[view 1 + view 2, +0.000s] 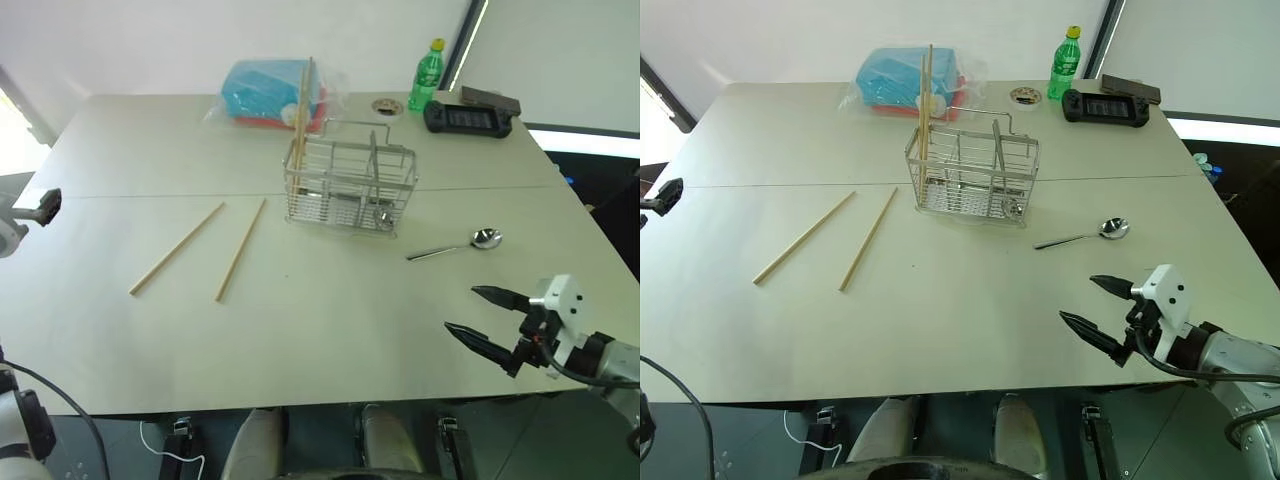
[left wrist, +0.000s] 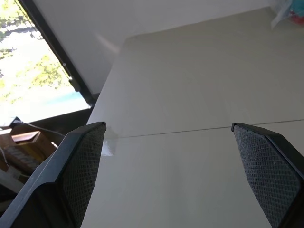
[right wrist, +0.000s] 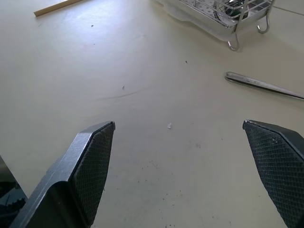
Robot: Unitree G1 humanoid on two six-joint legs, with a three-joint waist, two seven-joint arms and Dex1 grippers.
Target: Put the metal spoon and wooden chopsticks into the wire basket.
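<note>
So the big pale desk (image 1: 330, 340) takes up most of the scene, with a thin seam running across it. Toward the far edge there's a blue plastic-wrapped package (image 1: 262, 92), and over on the far right a black handheld console (image 1: 468, 118) with a green bottle (image 1: 427, 75) just beside it.

The wire basket (image 1: 350, 185) stands upright near the middle of the desk, a bit toward the far side. A couple of wooden chopsticks (image 1: 299, 125) already stand in its left end compartment, poking up well above the rim and leaning slightly. Two more chopsticks (image 1: 177, 248) lie flat on the desk to the left of the basket, near each other but not touching, both angled so their far ends point toward the basket.

The right tool (image 1: 483, 315) hovers over the near right part of the desk, fingers spread wide with nothing between them, pointing in toward the middle. The right wrist view shows bare desk between its fingers.

The left tool (image 2: 168, 175) is off by the left edge of the desk, also spread wide and empty, with the seam showing between its fingers.

The metal spoon (image 1: 456, 246) lies flat on the desk just right of the basket's near corner, bowl pointing right, handle pointing back toward the basket. It's apart from the right tool.
</note>
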